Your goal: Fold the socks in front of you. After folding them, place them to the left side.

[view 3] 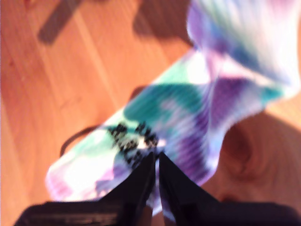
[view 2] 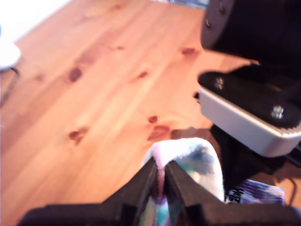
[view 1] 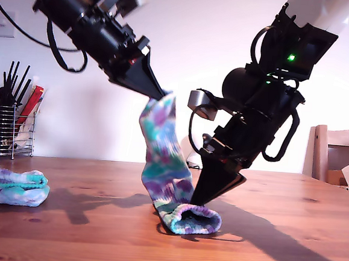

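Sock between both grippers' fingers

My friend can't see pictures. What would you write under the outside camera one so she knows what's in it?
Two black robot arms hold one long tie-dyed sock over a wooden table: my first gripper lifts its top end while my second gripper pins its lower end down. A folded sock lies at the exterior view's left.
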`<action>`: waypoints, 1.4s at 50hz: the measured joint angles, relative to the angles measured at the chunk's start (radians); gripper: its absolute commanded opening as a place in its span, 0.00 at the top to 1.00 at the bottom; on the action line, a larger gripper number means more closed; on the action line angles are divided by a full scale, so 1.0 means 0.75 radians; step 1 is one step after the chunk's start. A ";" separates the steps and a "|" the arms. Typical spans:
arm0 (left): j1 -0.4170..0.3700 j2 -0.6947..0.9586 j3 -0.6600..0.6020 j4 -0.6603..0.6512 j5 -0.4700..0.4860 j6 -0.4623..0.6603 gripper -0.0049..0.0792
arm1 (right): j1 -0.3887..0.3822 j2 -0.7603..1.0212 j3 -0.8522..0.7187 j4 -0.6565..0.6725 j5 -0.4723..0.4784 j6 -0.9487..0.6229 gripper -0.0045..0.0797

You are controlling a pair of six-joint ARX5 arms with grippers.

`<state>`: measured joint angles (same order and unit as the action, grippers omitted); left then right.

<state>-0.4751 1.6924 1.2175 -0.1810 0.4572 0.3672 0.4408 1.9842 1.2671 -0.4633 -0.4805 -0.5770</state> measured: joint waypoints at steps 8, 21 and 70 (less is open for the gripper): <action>0.001 0.005 0.000 0.034 0.030 -0.032 0.97 | 0.000 0.025 0.000 0.021 0.001 0.000 0.96; 0.001 0.005 0.000 0.032 0.069 -0.033 0.97 | -0.001 0.053 0.001 0.096 -0.004 -0.002 0.96; -0.045 0.005 0.032 -0.176 0.146 -0.104 0.97 | -0.001 0.098 0.002 0.288 0.005 0.027 0.96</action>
<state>-0.5087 1.6958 1.2415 -0.3134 0.5671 0.2890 0.4400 2.0575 1.2682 -0.2474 -0.4767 -0.5568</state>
